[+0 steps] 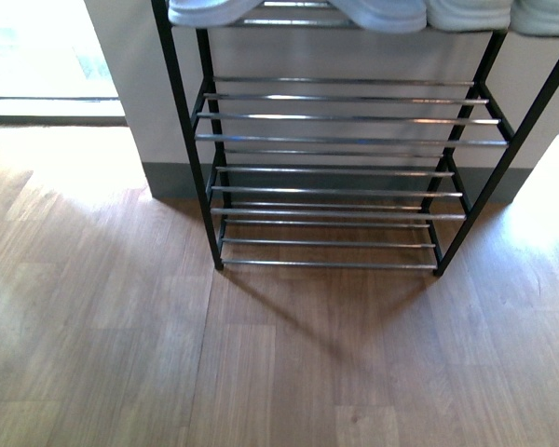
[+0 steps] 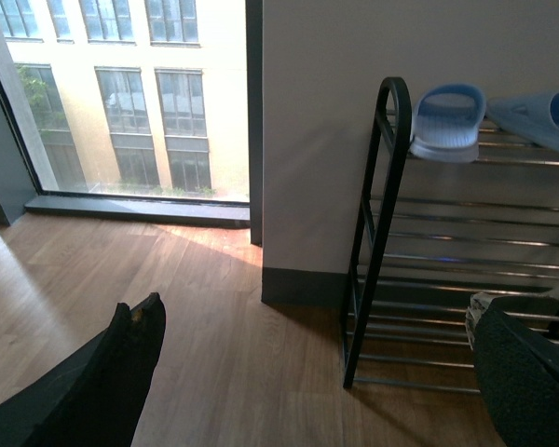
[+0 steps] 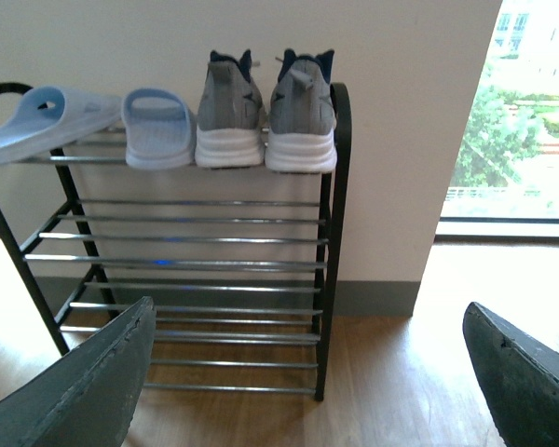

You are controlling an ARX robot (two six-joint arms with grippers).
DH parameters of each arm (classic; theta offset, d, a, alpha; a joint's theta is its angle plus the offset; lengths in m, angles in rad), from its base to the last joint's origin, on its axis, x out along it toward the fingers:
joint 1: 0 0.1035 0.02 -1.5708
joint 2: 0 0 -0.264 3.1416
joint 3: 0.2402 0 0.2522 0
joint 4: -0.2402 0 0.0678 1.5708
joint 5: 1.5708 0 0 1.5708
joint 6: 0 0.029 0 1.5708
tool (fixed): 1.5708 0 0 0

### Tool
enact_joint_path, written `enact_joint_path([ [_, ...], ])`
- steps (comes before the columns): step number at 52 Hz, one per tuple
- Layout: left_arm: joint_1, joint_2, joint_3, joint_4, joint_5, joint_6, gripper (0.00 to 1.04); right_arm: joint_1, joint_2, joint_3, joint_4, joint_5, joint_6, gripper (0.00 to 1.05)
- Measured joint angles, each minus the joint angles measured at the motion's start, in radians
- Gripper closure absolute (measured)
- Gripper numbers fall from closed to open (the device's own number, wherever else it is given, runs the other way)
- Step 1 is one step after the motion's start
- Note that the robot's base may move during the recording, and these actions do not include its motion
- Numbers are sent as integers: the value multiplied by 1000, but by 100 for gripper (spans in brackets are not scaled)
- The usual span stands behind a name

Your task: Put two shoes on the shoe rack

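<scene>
Both grey sneakers sit side by side on the top tier of the shoe rack, at the end beside the window, heels outward, next to a pair of pale blue slippers. The placing looks finished, I judge; what remains is only backing away. The left gripper and right gripper both hang with jaws spread wide, holding nothing. The lower tiers are bare and the wooden floor before the rack lies open (plenty of room to withdraw).
</scene>
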Motion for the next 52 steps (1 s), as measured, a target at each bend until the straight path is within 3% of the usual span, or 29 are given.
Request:
enact_joint_path([
  [52, 0, 0, 0, 0, 0, 0, 9, 0, 0, 0, 0, 1, 0, 9],
])
